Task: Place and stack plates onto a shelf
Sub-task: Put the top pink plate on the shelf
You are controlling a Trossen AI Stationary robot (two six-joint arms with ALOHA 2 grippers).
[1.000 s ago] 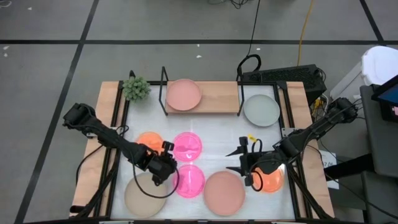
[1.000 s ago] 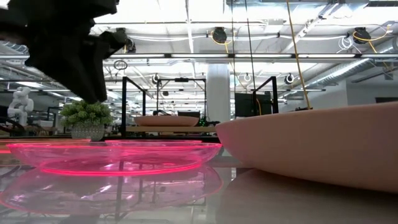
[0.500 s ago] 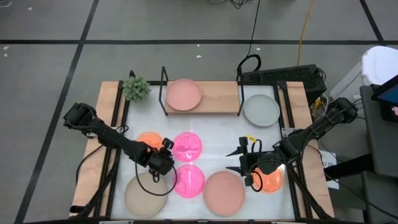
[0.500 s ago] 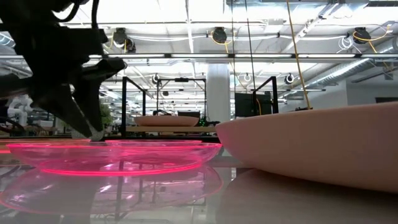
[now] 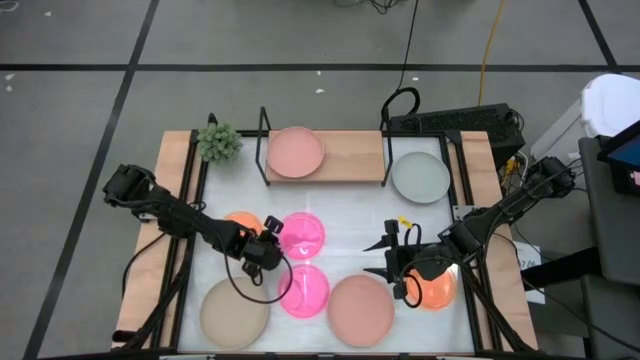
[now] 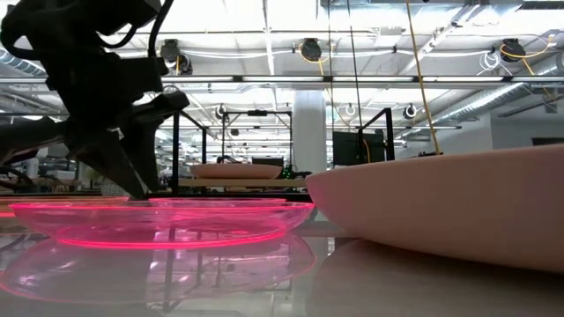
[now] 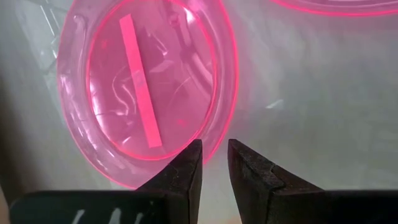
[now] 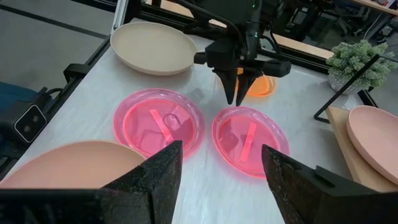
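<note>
Fingers of my left gripper (image 5: 268, 249) hang nearly closed and empty at the rim of a hot pink plate (image 7: 146, 99) on the tabletop (image 5: 350, 215); my right gripper (image 5: 385, 257) waits half open, empty, beside the orange plate (image 5: 437, 288); the shelf (image 5: 345, 150) carries one dusty pink plate (image 5: 295, 152).

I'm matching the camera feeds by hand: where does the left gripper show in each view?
High view: left gripper, left of centre, at a hot pink plate's rim.
Low view: upper left, tips down.
Left wrist view: bottom centre, fingers slightly apart.
Right wrist view: top centre, pointing down.
Shared landmark: that hot pink plate under its tips.
</note>
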